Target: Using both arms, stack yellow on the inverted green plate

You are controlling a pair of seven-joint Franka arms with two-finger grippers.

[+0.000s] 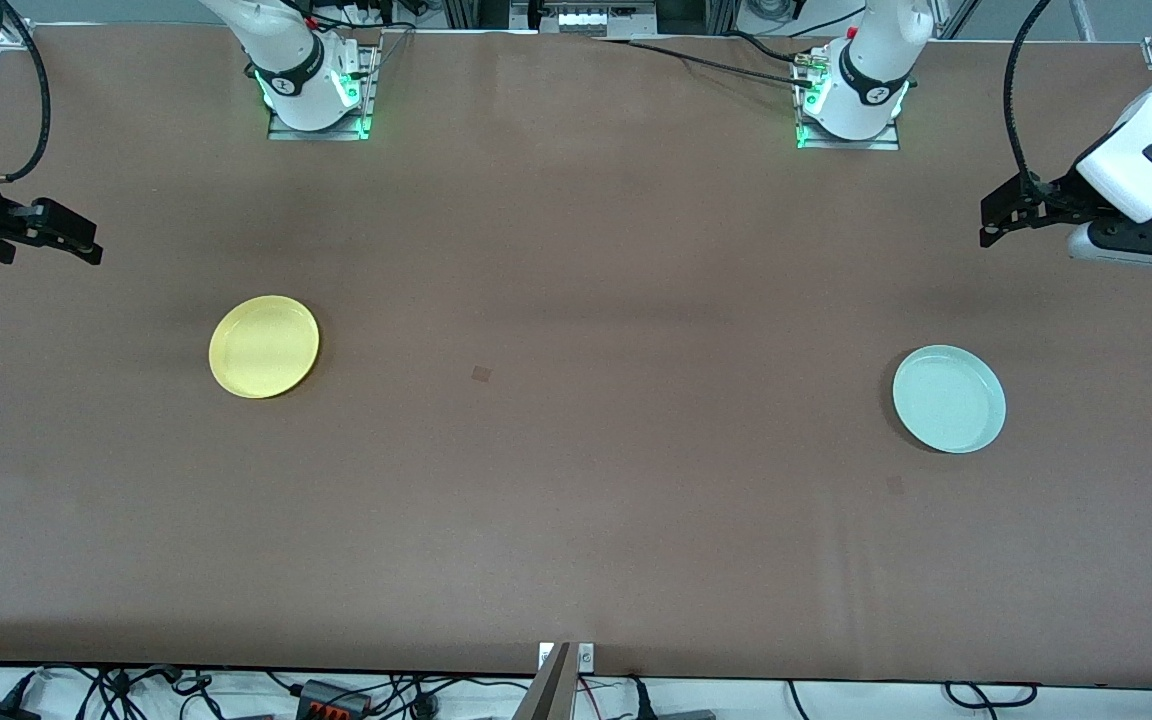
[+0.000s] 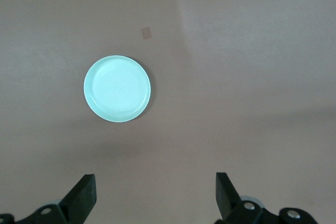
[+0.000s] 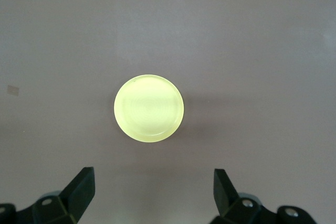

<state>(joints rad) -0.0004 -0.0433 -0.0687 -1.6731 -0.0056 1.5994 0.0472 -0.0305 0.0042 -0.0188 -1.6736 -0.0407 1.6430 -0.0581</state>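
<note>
Brown counter [image 1: 576, 500] fills the front view, plain matte cover, one small darker patch [image 1: 481, 374] near the middle. Robot bases along the 12 o'clock edge, cables below the 6 o'clock edge.

Yellow plate [image 1: 264, 346] lies flat on the counter toward the right arm's end, about 9 o'clock from the counter's centre, rim up, nothing on it. In the right wrist view the yellow plate [image 3: 149, 108] sits centred, apart from both fingers.

Green plate [image 1: 949, 398] lies flat toward the left arm's end, about 3 o'clock from centre, slightly nearer the front camera than the yellow plate. Rim up, not inverted. Plates are well apart, the small patch between them. In the left wrist view the green plate [image 2: 117, 88] shows with the patch [image 2: 147, 33] near it.

Right tool [image 1: 76, 240] hangs in the air at the 9 o'clock edge of the front view, over the counter's end, at roughly 10 o'clock from the yellow plate. Released, jaws spread wide, fingers [image 3: 81, 190] holding nothing.

Left tool [image 1: 1001, 215] hangs in the air at the 3 o'clock edge, over the counter, at roughly 1 o'clock from the green plate. Released too, fingers [image 2: 84, 195] wide apart and empty.

Neither tool touches a plate.
</note>
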